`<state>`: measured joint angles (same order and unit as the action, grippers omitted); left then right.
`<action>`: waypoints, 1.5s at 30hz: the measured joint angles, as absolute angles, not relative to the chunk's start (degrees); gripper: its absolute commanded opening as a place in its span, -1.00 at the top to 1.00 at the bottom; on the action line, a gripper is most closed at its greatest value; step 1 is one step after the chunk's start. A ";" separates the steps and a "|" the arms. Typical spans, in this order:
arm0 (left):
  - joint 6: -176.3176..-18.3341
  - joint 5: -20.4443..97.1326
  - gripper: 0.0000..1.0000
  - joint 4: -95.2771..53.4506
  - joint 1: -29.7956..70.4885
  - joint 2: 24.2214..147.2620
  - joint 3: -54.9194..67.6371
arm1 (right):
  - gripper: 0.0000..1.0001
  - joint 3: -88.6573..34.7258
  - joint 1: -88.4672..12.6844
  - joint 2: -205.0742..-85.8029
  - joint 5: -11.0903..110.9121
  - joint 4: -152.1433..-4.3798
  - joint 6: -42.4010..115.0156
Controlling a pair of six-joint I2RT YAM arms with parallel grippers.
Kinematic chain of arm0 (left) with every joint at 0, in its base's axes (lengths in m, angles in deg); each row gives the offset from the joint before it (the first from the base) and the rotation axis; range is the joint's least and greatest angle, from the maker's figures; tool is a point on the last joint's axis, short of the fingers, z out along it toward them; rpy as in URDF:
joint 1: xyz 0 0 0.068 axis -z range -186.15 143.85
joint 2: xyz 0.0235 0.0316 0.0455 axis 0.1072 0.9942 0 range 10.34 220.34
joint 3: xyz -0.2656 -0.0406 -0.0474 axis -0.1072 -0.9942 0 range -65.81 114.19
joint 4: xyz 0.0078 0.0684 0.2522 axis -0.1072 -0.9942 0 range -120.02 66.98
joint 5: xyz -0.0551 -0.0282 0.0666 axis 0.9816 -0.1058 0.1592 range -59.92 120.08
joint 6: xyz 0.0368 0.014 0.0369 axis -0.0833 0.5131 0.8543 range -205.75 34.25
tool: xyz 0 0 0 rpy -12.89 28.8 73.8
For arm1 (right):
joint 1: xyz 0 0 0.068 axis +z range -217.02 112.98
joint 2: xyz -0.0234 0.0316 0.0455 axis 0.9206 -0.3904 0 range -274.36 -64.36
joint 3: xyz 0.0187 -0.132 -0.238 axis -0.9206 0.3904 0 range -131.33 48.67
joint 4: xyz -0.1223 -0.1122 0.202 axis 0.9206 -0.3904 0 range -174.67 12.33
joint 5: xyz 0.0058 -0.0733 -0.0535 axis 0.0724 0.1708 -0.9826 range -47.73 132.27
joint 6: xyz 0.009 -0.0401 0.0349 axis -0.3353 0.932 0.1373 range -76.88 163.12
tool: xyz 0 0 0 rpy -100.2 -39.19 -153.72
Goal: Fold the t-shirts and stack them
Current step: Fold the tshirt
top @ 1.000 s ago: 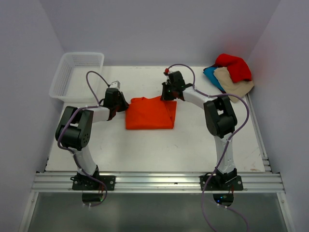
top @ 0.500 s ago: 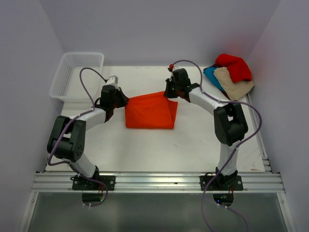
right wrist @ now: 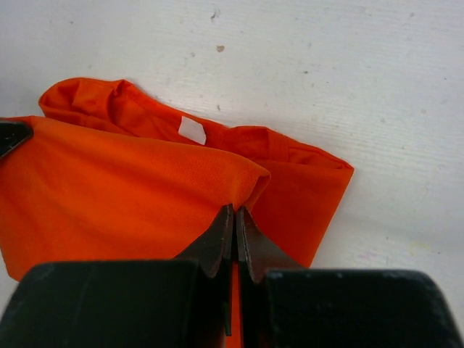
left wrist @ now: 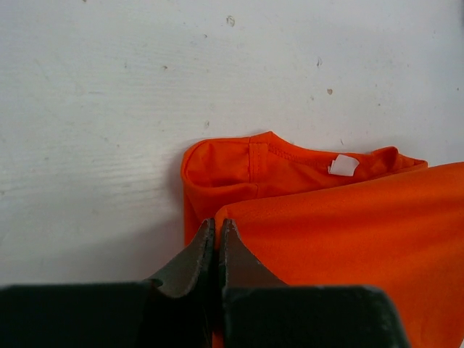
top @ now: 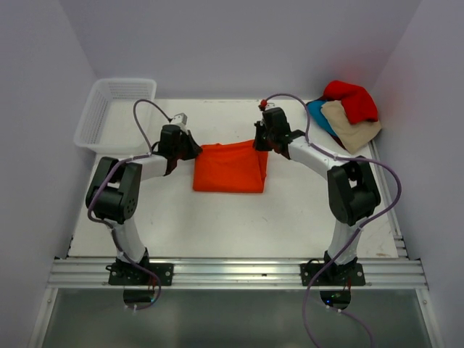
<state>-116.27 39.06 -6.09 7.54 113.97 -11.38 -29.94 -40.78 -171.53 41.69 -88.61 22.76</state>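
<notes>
White counter (top: 217,217) carries your orange t-shirt (top: 228,170) at its middle, part-folded. The left jaws are clenched on the top layer's far-left corner and the right jaws on its far-right corner. Expect light, limp cloth that sags, so grip corners and hems, never the middle.

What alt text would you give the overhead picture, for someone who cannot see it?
A robot's left gripper and right gripper each pinch a far corner of a folded orange t-shirt on a white table. A white mesh basket sits far left; red, beige and teal shirts lie heaped far right.
</notes>
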 measured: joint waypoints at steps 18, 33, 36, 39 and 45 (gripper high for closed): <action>-116.16 50.97 0.30 -3.88 8.61 131.98 20.45 | 1.00 -28.02 -40.80 -171.80 29.21 -87.40 19.68; -114.61 54.46 -1.00 -4.08 9.64 138.80 21.32 | -0.32 -24.91 -40.45 -173.50 23.72 -85.76 18.67; -112.90 52.91 -1.00 -4.71 9.64 133.84 18.59 | -0.47 -22.18 -40.39 -171.69 24.05 -85.96 18.33; -111.24 50.51 -1.00 -4.76 9.64 129.36 16.84 | -0.53 -20.39 -40.41 -169.83 26.30 -86.00 17.04; -109.76 46.66 -1.00 -4.71 9.75 126.76 10.70 | -0.76 -14.62 -40.41 -166.40 33.58 -82.88 12.31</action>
<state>-109.76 46.66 -4.71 9.75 126.76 10.70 -14.62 -40.41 -166.40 33.58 -82.88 12.31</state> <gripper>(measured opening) 0.997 0.858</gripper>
